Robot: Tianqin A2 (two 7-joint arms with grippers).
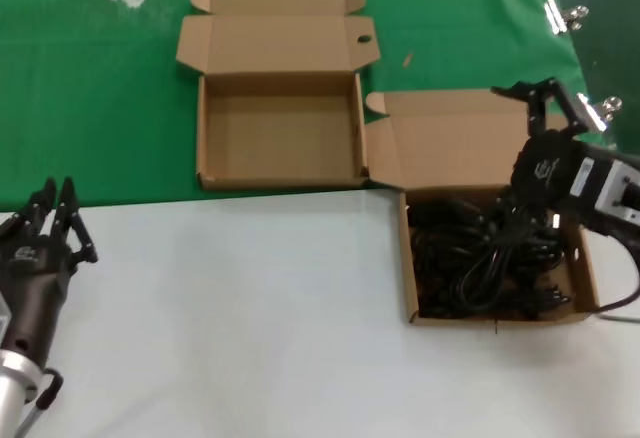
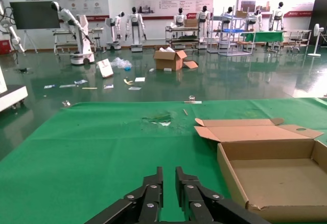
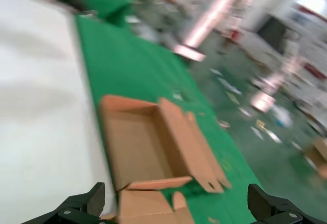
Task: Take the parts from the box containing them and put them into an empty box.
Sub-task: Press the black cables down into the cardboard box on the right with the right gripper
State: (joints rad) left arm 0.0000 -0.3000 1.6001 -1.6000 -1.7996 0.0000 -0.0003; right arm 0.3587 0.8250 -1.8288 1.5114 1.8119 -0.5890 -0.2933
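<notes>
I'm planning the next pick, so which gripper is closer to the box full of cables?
Right. The right gripper hangs over the far right part of the cable box; the left gripper is across the table at its left edge.

The empty box [image 1: 279, 128] lies far on the green cloth [image 1: 90, 88], its lid [image 1: 278, 40] folded back behind it. Just beside it, to the right and nearer, the full box [image 1: 585, 258] sits on the white table [image 1: 220, 318] with the cables [image 1: 480, 253] in it. The right gripper [image 1: 550, 98] hangs over that box's far right corner. The left gripper [image 1: 55, 220] hovers at the table's left edge, well apart from both boxes.
</notes>
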